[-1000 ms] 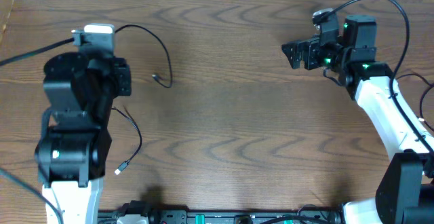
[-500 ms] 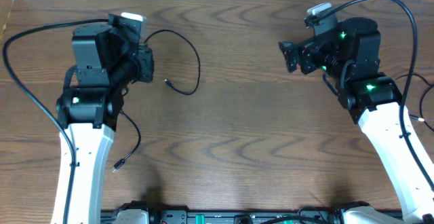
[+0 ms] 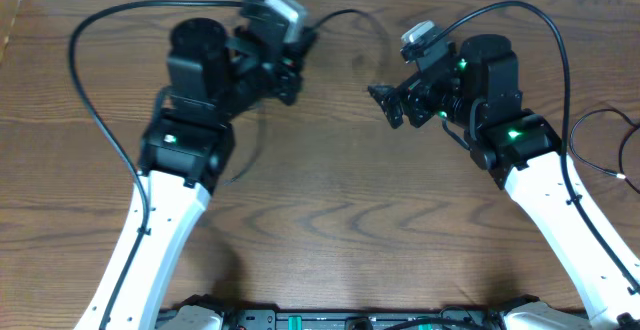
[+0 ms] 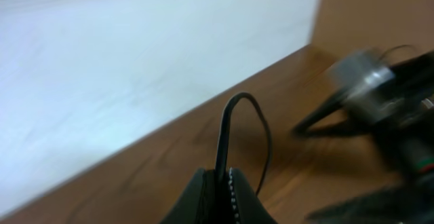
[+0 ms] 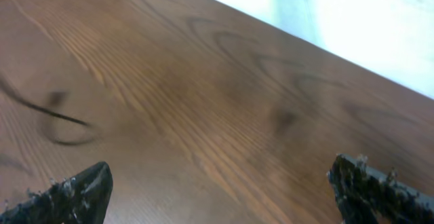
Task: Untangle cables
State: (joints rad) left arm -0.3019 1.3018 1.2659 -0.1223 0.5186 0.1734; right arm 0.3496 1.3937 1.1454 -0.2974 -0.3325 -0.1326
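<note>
Left wrist view: left gripper [image 4: 218, 187] is clenched on a black cable [image 4: 224, 125] arching up from it; right gripper [image 5: 224, 187], near it, gapes empty. Hasty swinging could slip the cable loose or bump arms.

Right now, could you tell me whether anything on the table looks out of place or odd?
Nothing looks damaged or spilled. One black cable is pinched in the shut left hand and arcs up off the table; the right hand is open. A second thin cable lies apart near the table's right edge.
</note>
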